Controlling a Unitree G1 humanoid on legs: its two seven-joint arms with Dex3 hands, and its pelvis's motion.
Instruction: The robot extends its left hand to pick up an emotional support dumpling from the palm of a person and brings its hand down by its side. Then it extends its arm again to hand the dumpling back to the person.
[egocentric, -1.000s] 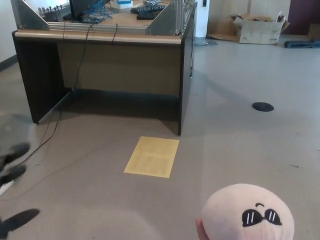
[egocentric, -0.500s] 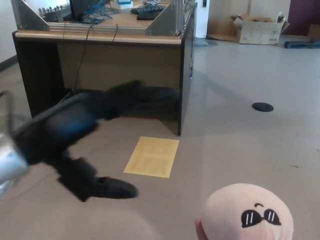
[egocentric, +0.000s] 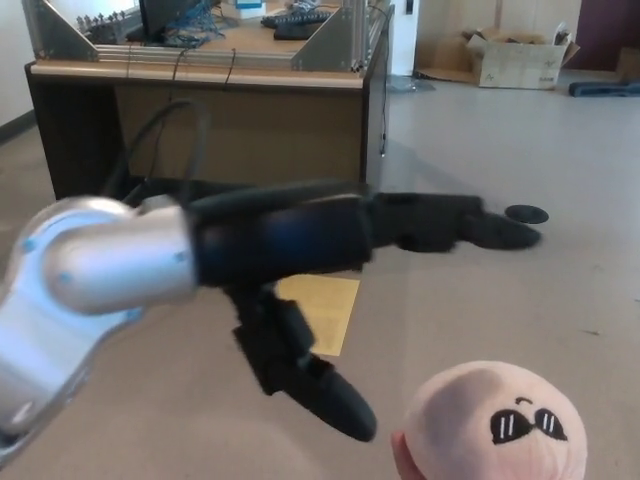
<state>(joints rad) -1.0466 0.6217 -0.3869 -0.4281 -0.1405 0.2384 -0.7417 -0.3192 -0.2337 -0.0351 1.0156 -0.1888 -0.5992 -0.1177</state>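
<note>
A pink plush dumpling (egocentric: 495, 425) with a sunglasses face sits at the bottom right of the head view, resting on a person's palm of which only a sliver (egocentric: 400, 455) shows. My left arm reaches across the picture from the left. Its black left hand (egocentric: 400, 250) is open: two fingers (egocentric: 480, 228) stretch out to the right above the dumpling, and the thumb (egocentric: 320, 390) hangs down just left of it. No finger touches the plush. My right hand does not show.
A dark desk (egocentric: 250, 120) with metal frames and cables on top stands at the back. A yellow sheet (egocentric: 325, 310) lies on the grey floor, partly behind my arm. A black disc (egocentric: 528, 212) and a cardboard box (egocentric: 520, 58) are farther right.
My left arm has swung up and rightward from the lower left, and its hand now spreads just above and beside the dumpling. The dumpling has shifted slightly.
</note>
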